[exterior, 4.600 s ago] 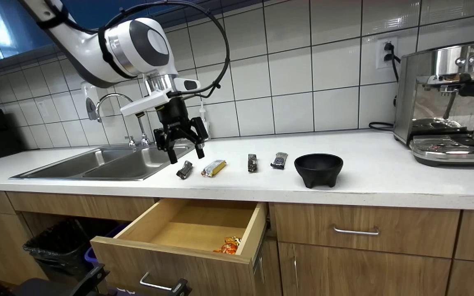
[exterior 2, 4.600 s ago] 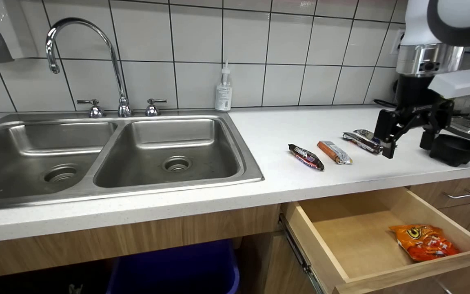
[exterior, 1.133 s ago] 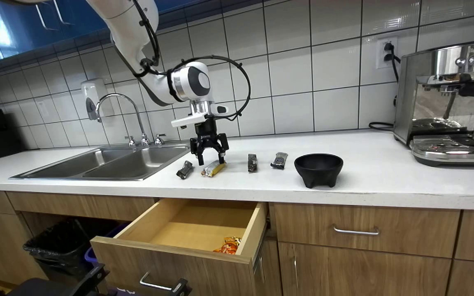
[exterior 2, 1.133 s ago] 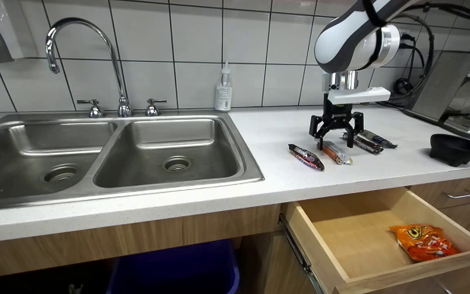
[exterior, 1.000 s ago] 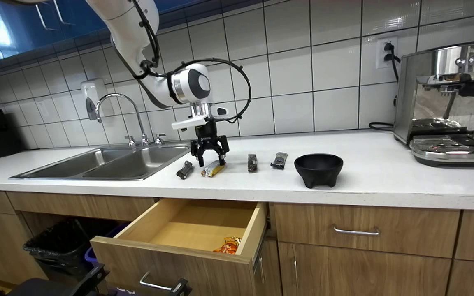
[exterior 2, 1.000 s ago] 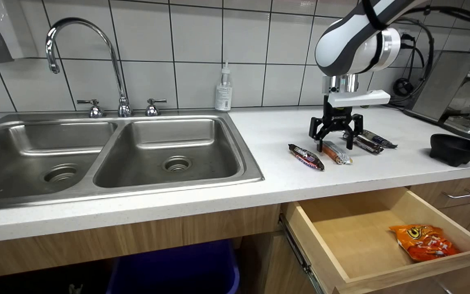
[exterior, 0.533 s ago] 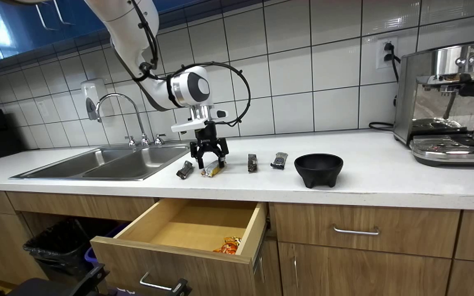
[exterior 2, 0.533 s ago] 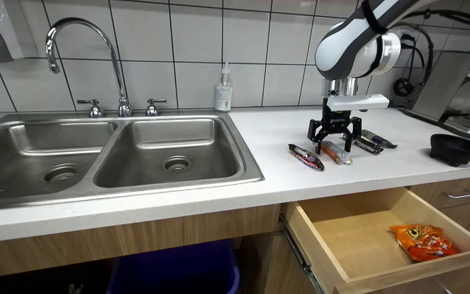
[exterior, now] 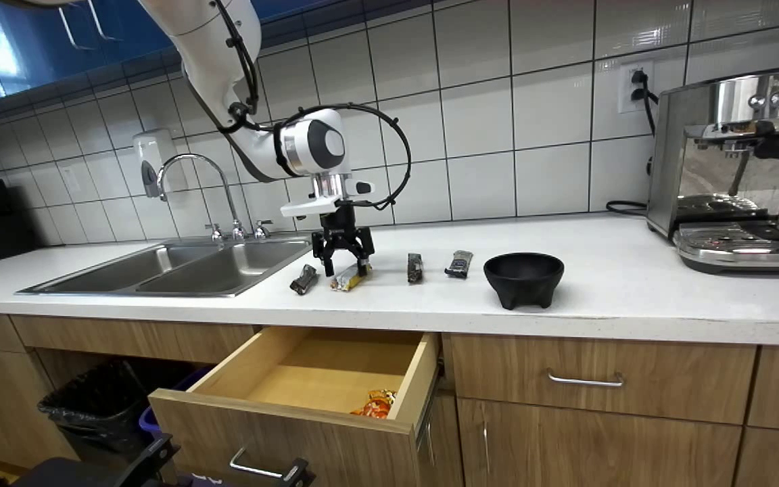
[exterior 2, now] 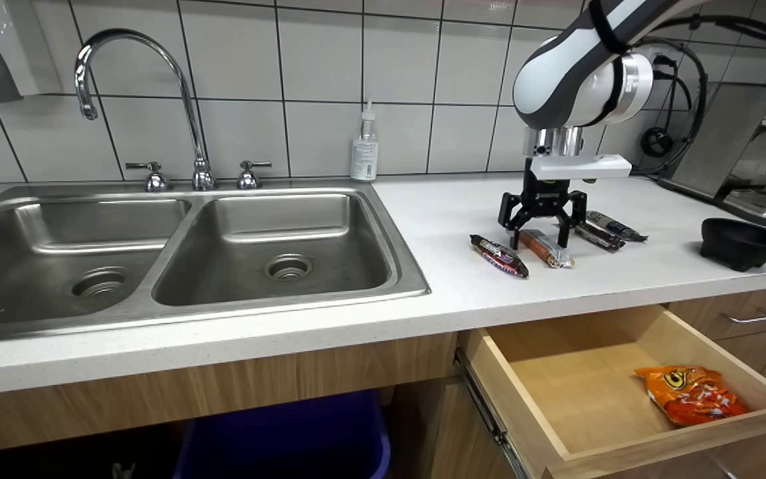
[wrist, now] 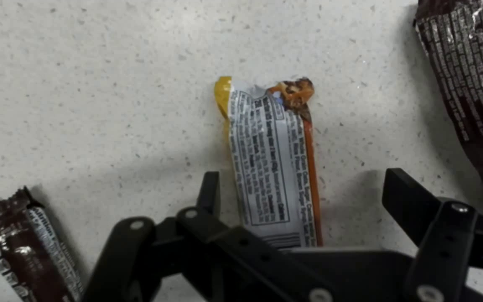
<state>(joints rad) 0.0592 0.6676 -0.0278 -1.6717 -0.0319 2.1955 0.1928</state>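
My gripper (wrist: 302, 180) is open and points straight down over the counter, low, with its fingers either side of a silver, yellow and orange wrapped bar (wrist: 273, 159). The bar lies between the fingers, nearer the left one in the wrist view, with space at both sides. The gripper (exterior: 346, 270) (exterior 2: 539, 243) and the bar (exterior: 344, 279) (exterior 2: 549, 251) show in both exterior views. A dark bar with red and blue print (exterior 2: 499, 256) lies on the sink side, at the right in the wrist view (wrist: 459, 71). A brown bar (wrist: 23, 256) lies at the left there.
Another dark bar (exterior: 458, 264) and a black bowl (exterior: 523, 279) stand farther along the counter. An open drawer (exterior 2: 589, 392) below the counter edge holds an orange snack bag (exterior 2: 689, 394). The sink (exterior 2: 290, 233), a pump bottle (exterior 2: 364, 152) and a coffee machine (exterior: 741, 155) are around.
Since several seconds ago, my gripper has moved back over the bars and down around the yellow and orange bar. Over the last second it has lowered slightly and shifted a little toward the sink.
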